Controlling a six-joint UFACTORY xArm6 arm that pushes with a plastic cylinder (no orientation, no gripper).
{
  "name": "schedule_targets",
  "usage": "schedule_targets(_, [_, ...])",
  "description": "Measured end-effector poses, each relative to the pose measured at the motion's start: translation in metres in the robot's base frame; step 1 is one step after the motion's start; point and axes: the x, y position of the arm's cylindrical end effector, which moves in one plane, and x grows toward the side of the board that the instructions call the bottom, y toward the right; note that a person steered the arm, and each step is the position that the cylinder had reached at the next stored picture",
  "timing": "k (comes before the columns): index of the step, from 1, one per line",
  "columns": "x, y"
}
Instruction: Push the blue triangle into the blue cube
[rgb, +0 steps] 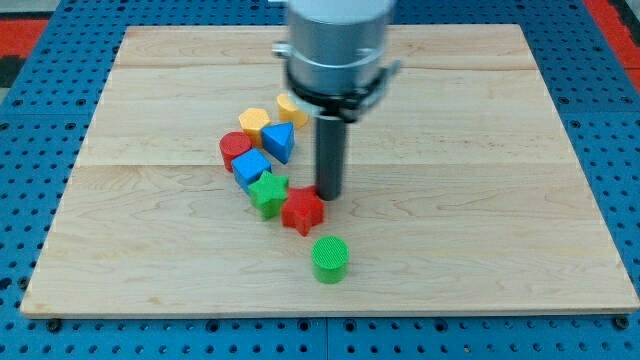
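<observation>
The blue triangle (279, 141) lies near the board's middle, just above and right of the blue cube (250, 166); the two look close or touching. My tip (328, 196) is at the end of the dark rod, right of the blue cube and below-right of the blue triangle, touching or almost touching the top right of the red star (302, 211).
A yellow hexagon (254, 122) and a yellow heart (291, 108) sit above the triangle. A red cylinder (235, 149) is left of the cube. A green star (268, 192) sits below the cube. A green cylinder (329, 258) stands toward the view's bottom. The wooden board (480, 200) lies on a blue pegboard.
</observation>
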Motion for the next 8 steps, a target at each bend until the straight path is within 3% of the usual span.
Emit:
schedule_targets(1, [-0.013,-0.033])
schedule_targets(3, [0.021,-0.003])
schedule_targets(5, [-0.08,-0.003])
schedule_targets(7, [-0.152,-0.056])
schedule_targets(8, [-0.157,-0.091])
